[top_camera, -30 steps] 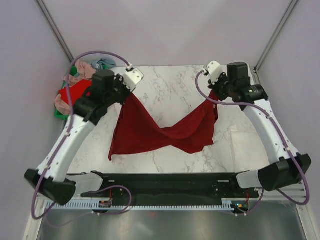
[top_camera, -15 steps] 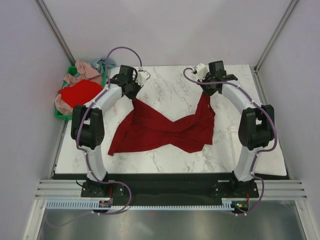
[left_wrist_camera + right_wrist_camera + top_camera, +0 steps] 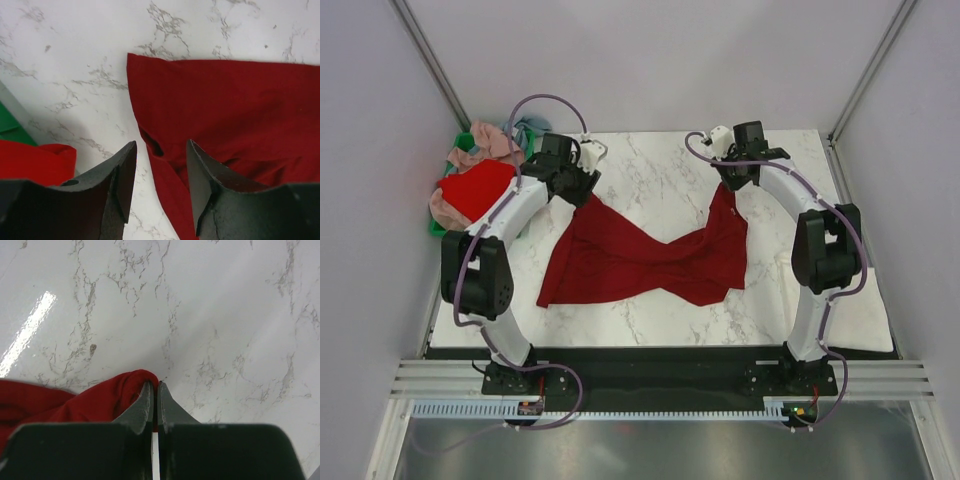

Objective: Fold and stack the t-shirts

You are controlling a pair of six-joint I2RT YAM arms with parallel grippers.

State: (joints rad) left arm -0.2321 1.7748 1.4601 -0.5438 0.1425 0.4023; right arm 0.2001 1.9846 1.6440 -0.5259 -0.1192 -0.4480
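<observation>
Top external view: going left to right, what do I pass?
Bright red cloth t-shirt heaped in the green plastic crate → left gripper → sagging middle of the dark crimson cloth t-shirt → right gripper.

A robot lab cell — plain lilac walls (image 3: 640,60), marble-look table (image 3: 660,170), aluminium rail (image 3: 430,378) along its near edge.

Crimson t-shirt (image 3: 620,255) on marble table (image 3: 660,180)
</observation>
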